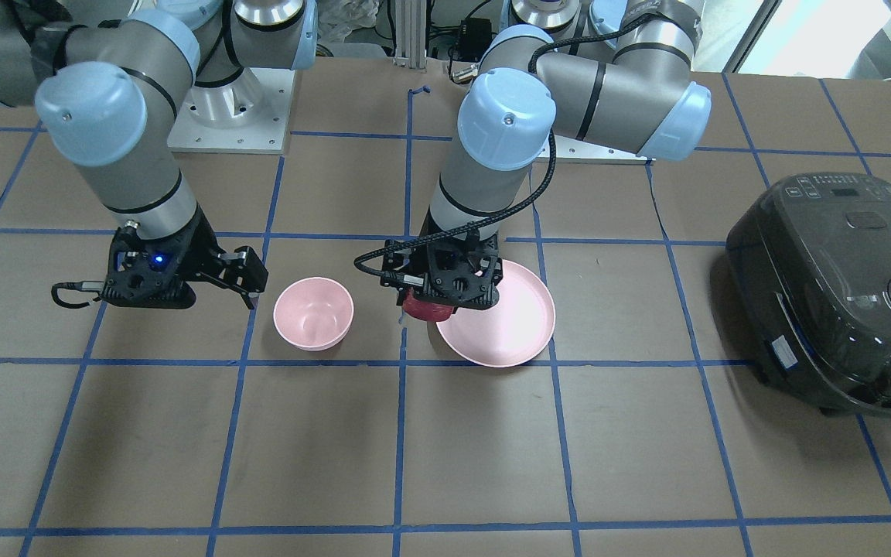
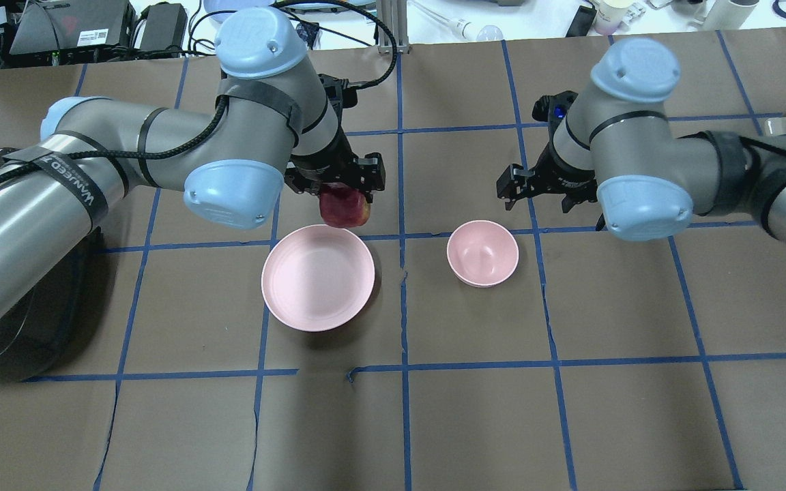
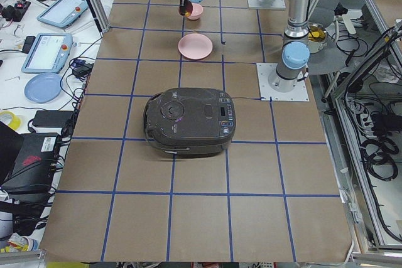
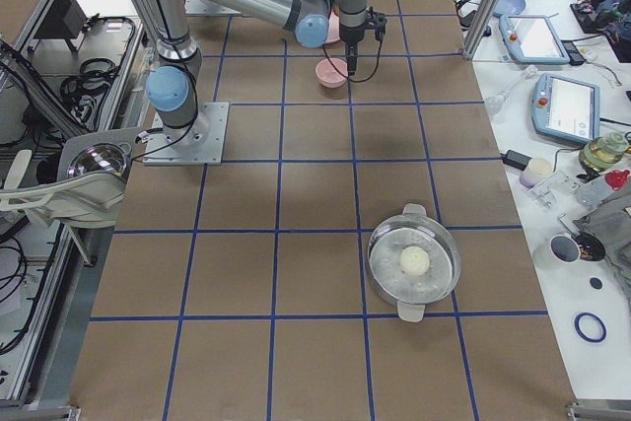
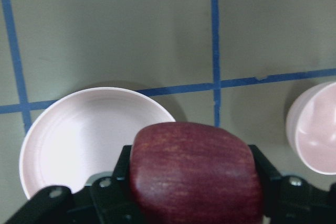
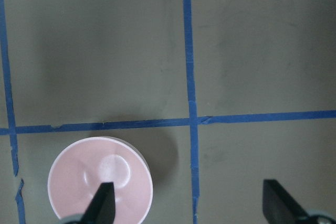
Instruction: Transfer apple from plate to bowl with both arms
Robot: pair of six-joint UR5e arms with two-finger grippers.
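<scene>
- Two columns wanted, done and left. First the items, left to right, each placed against the plate (image 2: 311,279).
- Item 1: rice cooker (image 1: 840,286), dark, lid down, well apart from the plate on its left. Item 2: left gripper (image 2: 340,185), fingers clamped on the apple (image 2: 345,208); the fruit hangs clear of the plate, about over its right-hand rim. Height above the rim is considerable. Item 3: plate, bare. Item 4: bowl (image 2: 495,269), near the plate on its right, nothing in it. Item 5: right gripper (image 6: 191,203), jaws spread, holding nothing, right of the plate past the bowl.
- Done and left?
- Done: apple lifted off the plate. Left, by my reading: a carry across by the left gripper, then the set-down in the bowl. Roughly a third along.
- Surface and room?
- Surface: the table (image 2: 475,409), brown covering, blue tape grid. Room: a lidded pot (image 4: 380,278) far right of the plate; tablets (image 3: 47,51) on a white bench (image 3: 16,95), beyond the plate on the side away from the robot.
</scene>
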